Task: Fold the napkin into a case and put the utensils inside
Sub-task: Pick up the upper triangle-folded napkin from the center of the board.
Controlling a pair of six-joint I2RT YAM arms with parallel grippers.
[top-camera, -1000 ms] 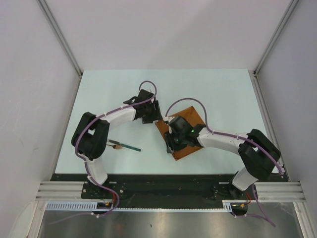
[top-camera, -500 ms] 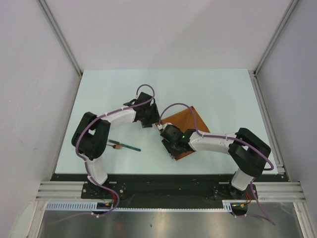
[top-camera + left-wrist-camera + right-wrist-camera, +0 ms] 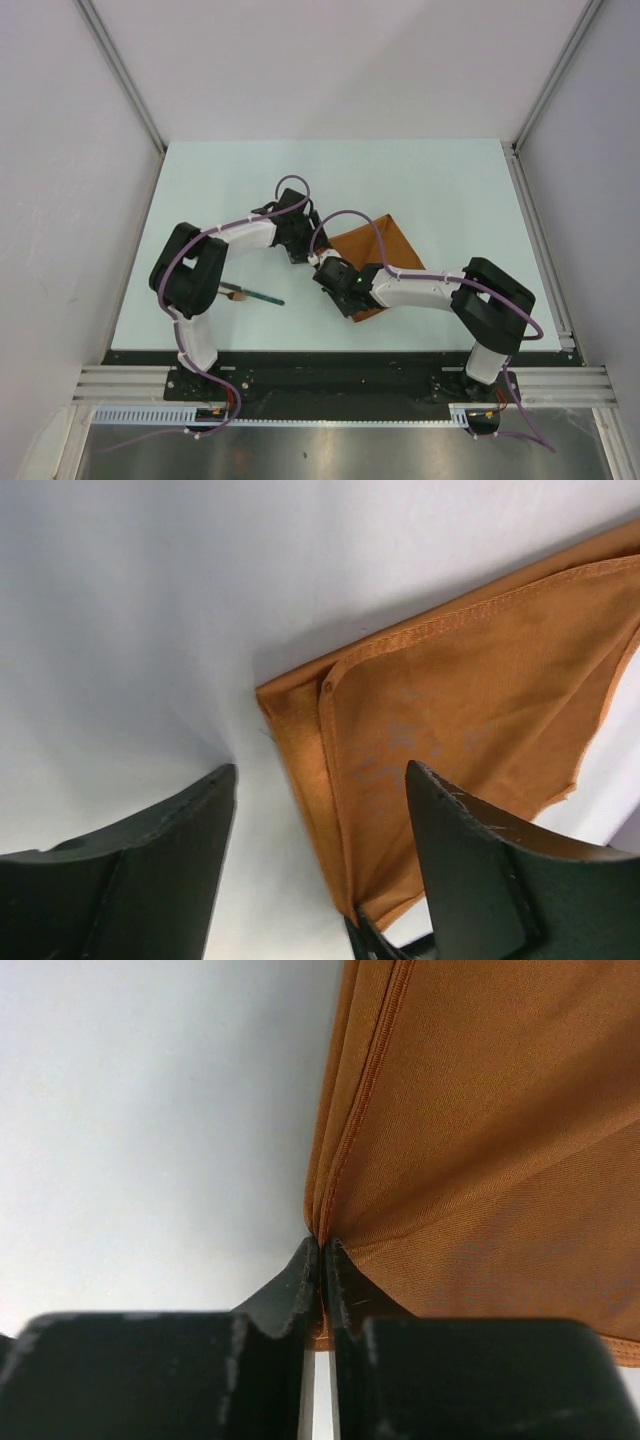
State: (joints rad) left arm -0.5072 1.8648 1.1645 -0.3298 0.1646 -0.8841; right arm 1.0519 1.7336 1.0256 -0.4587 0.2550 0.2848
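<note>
The rust-orange napkin (image 3: 380, 248) lies folded in layers right of the table's middle. My right gripper (image 3: 324, 272) is shut on the napkin's (image 3: 480, 1140) folded left edge, and the cloth is pinched between its closed jaws (image 3: 322, 1260). My left gripper (image 3: 306, 252) stands open just beyond it. Its fingers straddle the layered corner of the napkin (image 3: 470, 690) without touching it (image 3: 320, 870). The utensils lie to the left: one with a teal handle (image 3: 264, 297) and a pale wooden one with a brown end (image 3: 236, 294).
The pale table (image 3: 200, 190) is edged by grey frame posts at its back corners. The left arm's elbow (image 3: 185, 275) hangs over the utensils' left end. The black base rail (image 3: 330, 365) runs along the near edge.
My right gripper has stayed at the napkin's near-left edge and shut on it. My left gripper has opened wider and moved slightly toward the near edge.
</note>
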